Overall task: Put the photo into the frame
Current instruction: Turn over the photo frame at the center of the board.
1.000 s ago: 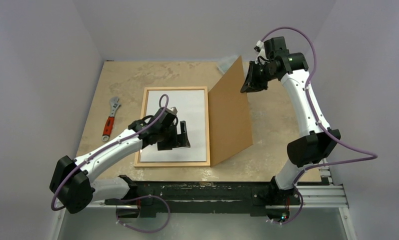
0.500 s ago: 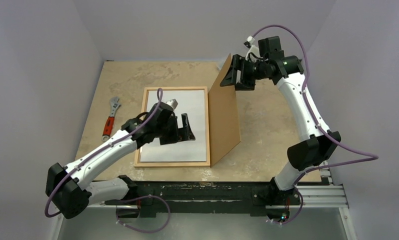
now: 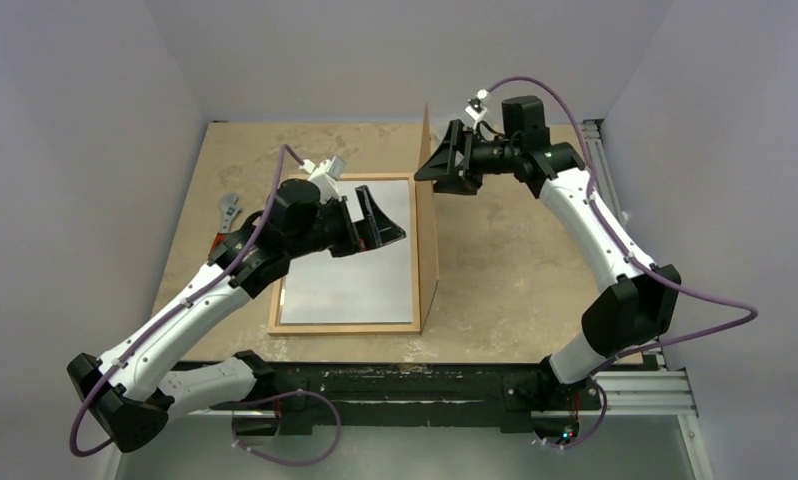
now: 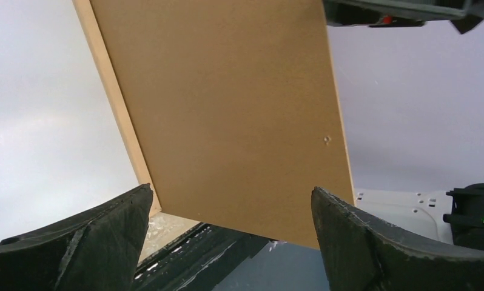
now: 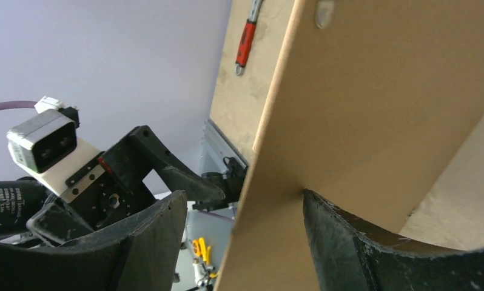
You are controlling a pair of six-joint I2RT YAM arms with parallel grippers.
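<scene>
**Top view.** Counted: two arms, two grippers, one frame, one photo, one board, one wrench. The table was beige and mottled, closed in by pale lilac-grey walls on three sides, with a black rail along its lower edge. The frame lay flat at centre. The photo lay inside it, plain pale side up, with the print side not visible. The board stood on edge along the frame's right rail, seen almost edge-on. The left gripper hung over the upper half of the photo, spread wide and holding nothing. The right gripper sat at the board's upper end. The wrench lay at centre left, partly hidden by the left arm.

**Left wrist view.** Both fingers showed in the lower corners, far apart, with nothing between them. The brown face of the board filled the middle, and the photo and the frame's rail showed on the left and wall on the right.

**Right wrist view.** The board ran up between the fingers. The left finger stood clear of its edge. The right one lay close against its face, but contact could not be confirmed. The jaws were parted and not clamped. The red-handled wrench appeared at the top on the table, and the left gripper showed at lower left.
</scene>
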